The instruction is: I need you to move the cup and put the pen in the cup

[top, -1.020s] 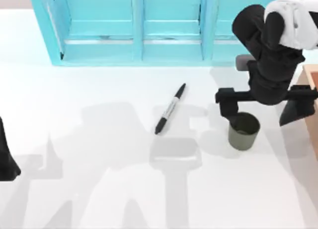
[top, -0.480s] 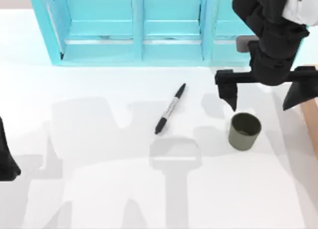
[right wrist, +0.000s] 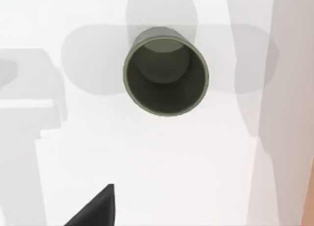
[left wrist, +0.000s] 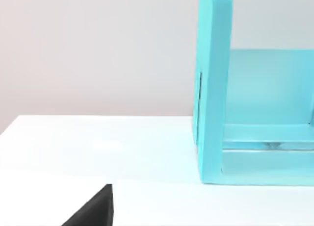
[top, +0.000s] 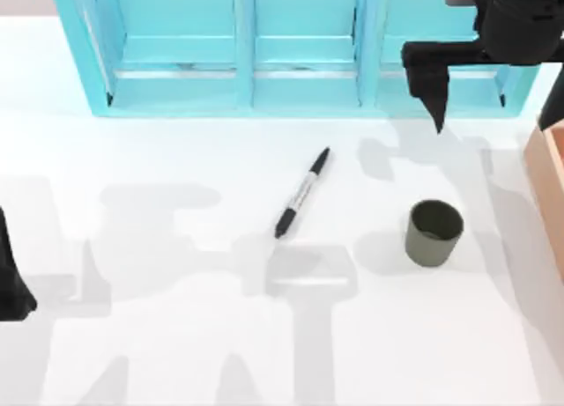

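Observation:
The cup [top: 434,233], small and dark olive-grey, stands upright on the white table right of centre, and its hollow inside holds nothing [right wrist: 166,76]. To its left the pen [top: 302,193] lies flat at a slant, black cap toward the back. My right gripper [top: 495,115] hangs open at the back right, over the shelf's front edge, well behind the cup and touching nothing; one of its fingertips [right wrist: 95,209] shows in the right wrist view. My left arm [top: 11,283] stays parked at the left edge, and one of its fingertips [left wrist: 93,211] shows in the left wrist view.
A turquoise shelf unit [top: 247,80] runs along the back of the table and also shows in the left wrist view [left wrist: 216,88]. A brown wooden box [top: 551,173] stands at the right edge, close to the cup.
My right gripper has drawn back from around the cup toward the shelf, staying open. The cup and pen have not moved.

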